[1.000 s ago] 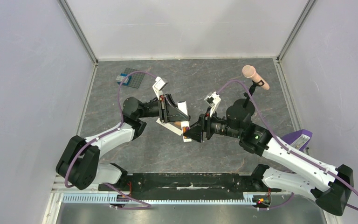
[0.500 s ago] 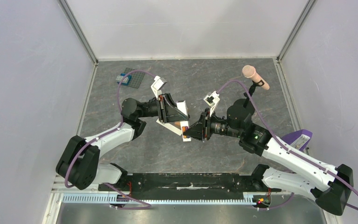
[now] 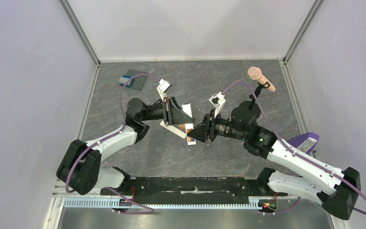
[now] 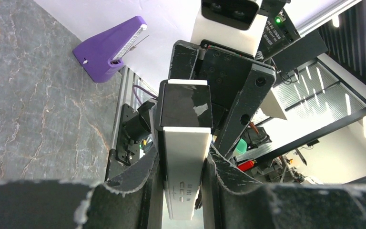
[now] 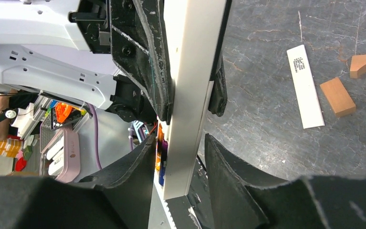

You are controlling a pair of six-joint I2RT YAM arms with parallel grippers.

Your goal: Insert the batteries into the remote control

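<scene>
Above the middle of the grey stone table (image 3: pixel 138 152), your two arms meet nose to nose over the remote control (image 3: pixel 177 130), held off the surface as a slanting cream-white bar. Your left gripper (image 3: pixel 175 116) is closed on the bar, and the left wrist view shows a finger pressed to each long side. Your right gripper (image 3: pixel 196 134) straddles the bar's other end with the jaws only narrowly parted. You cannot tell from the right wrist view whether they pinch it or merely flank it. An orange-red battery (image 3: pixel 189 128) shows on the bar's upper face, right at those fingertips; how it is seated is too small to read.

Room to move is tight sideways: pale walls box the table on the left, back and right, and the black base rail (image 3: pixel 190 183) runs along the near edge. Bare stone lies behind the pair and between them and the rail. At the back left sits a grey studded plate (image 3: pixel 133 79), at the back right a pink cylinder (image 3: pixel 261 78) on a black stand, and by the right wall a purple wedge (image 3: pixel 307 141). On the stone, a white strip (image 5: pixel 306 86) lies just beside two orange-brown blocks (image 5: pixel 337 97).
</scene>
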